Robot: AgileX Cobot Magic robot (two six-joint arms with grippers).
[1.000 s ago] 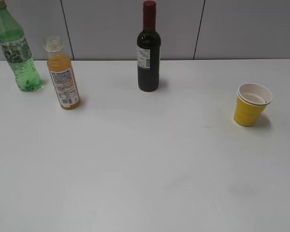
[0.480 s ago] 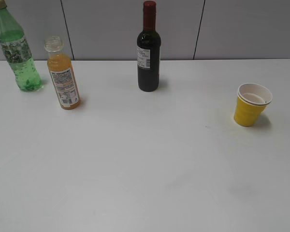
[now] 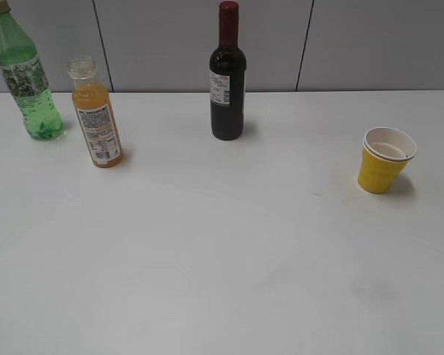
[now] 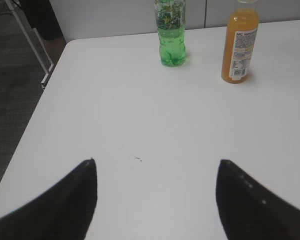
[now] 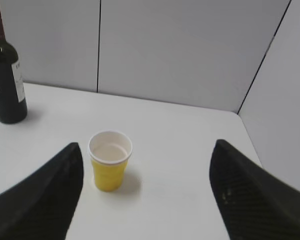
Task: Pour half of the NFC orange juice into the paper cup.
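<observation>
The NFC orange juice [image 3: 96, 118] stands upright and uncapped at the back left of the white table; the left wrist view shows it far ahead [image 4: 239, 47]. The yellow paper cup [image 3: 383, 161] stands upright at the right, its white inside empty. My left gripper [image 4: 156, 162] is open over bare table, well short of the juice. My right gripper [image 5: 147, 145] is open, with the paper cup [image 5: 110, 160] ahead, nearer its left finger, untouched. Neither arm appears in the exterior view.
A green soda bottle [image 3: 26, 78] stands at the back left corner, left of the juice. A dark wine bottle [image 3: 227, 74] stands at the back centre. The table's left edge [image 4: 45, 105] drops to a dark floor. Grey wall panels back the table.
</observation>
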